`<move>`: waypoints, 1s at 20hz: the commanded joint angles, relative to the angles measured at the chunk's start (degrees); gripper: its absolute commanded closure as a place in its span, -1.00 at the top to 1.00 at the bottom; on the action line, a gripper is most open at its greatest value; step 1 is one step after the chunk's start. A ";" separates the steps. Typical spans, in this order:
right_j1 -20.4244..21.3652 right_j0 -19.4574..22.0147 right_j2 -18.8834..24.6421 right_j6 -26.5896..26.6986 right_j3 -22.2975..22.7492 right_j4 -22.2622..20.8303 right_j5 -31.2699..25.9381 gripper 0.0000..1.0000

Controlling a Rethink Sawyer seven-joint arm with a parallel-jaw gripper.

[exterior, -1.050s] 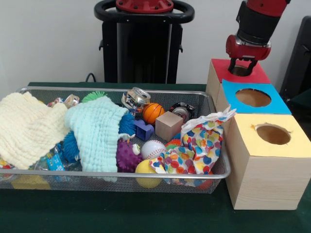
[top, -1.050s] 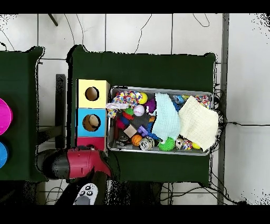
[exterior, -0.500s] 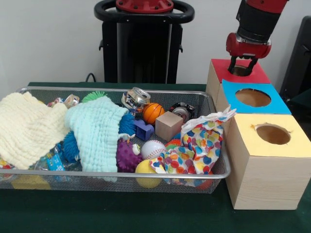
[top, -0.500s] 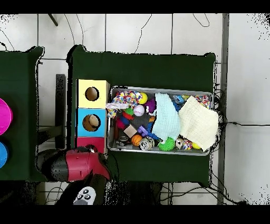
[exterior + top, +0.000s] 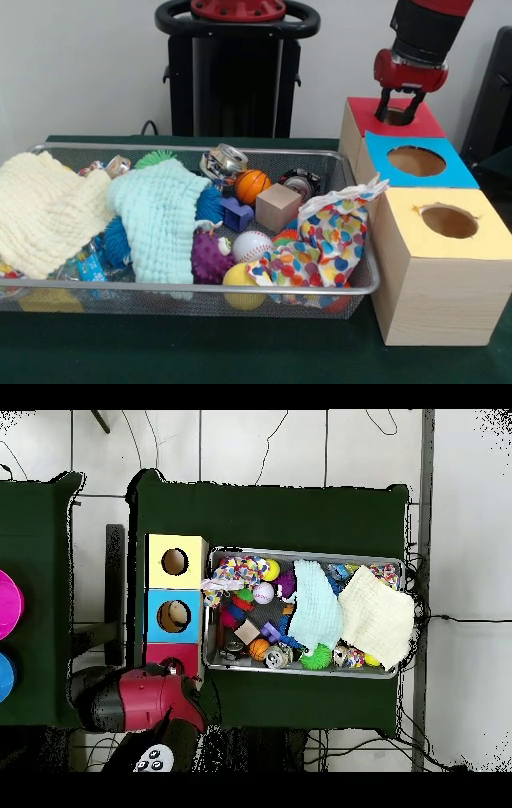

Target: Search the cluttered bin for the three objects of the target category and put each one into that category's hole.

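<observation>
- No brand, label or legible writing is readable on any item; a small blue packet at the mesh bin's front wall carries print too small to make out.
- The pincer has its fingertips inside the hole of the red-topped box, with its two dark fingers apart and nothing between them.
- The front view shows three wooden boxes in a row beside the bin: the red-topped box, the blue-topped box and the yellow-topped box, each with a round hole in its top.
- The overhead view shows the red arm covering most of the red-topped box, so the pincer itself is hidden there; only the front view shows its fingers.
- The overhead view alone shows the full green counter and pink and blue discs at the picture's edge, cut off.
- Bin contents, front view: an orange basketball, a white baseball, a yellow ball, a purple spiky ball, a wooden cube and a blue block, all near the bin's middle.
- A cream cloth, a mint cloth and a spotted cloth cover further items; what lies beneath them cannot be told.
- The target category cannot be told from either view.
</observation>
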State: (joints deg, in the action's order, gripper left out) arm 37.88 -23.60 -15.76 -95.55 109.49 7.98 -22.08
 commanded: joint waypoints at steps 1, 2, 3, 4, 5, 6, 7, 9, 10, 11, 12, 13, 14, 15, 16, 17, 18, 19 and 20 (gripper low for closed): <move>5.96 3.19 0.05 -8.71 -4.21 -2.53 11.28 1.00; 6.10 3.29 -0.03 -8.66 -4.19 -2.86 11.80 1.00; 6.33 3.43 -0.01 -8.75 -4.10 -3.02 12.18 1.00; 6.57 3.57 0.01 -8.84 -4.00 -3.19 12.56 1.00; 6.84 3.59 0.04 -8.55 -4.03 -3.36 11.63 1.00; 6.95 3.57 -0.14 -7.92 -4.44 -3.57 9.71 1.00; 7.49 3.79 0.08 -7.66 -4.47 -3.52 8.56 1.00; 8.27 4.01 0.30 -7.42 -4.76 -3.41 6.52 1.00; 8.05 3.63 -0.25 -7.62 -5.38 -3.46 5.75 1.00; 7.82 3.24 -0.80 -7.82 -6.00 -3.51 4.98 1.00; 7.60 2.86 -1.35 -8.02 -6.63 -3.56 4.21 1.00; 7.32 2.35 -1.90 -8.18 -7.11 -3.70 3.61 1.00; 7.06 2.17 -2.11 -8.13 -7.42 -3.78 3.15 1.00; 6.81 1.85 -2.38 -8.32 -7.35 -3.88 3.35 1.00; 6.42 1.87 -2.20 -7.95 -7.41 -4.08 2.74 1.00; 6.03 1.89 -2.02 -7.57 -7.47 -4.28 2.14 1.00; 5.64 1.91 -1.84 -7.20 -7.53 -4.49 1.54 1.00; 4.82 2.38 -1.09 -5.84 -7.97 -4.77 -2.04 1.00; 3.49 2.20 -1.05 -5.43 -8.66 -4.96 -4.54 1.00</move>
State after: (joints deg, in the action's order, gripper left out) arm 39.73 -23.61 -15.62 -95.55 109.80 5.51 -21.69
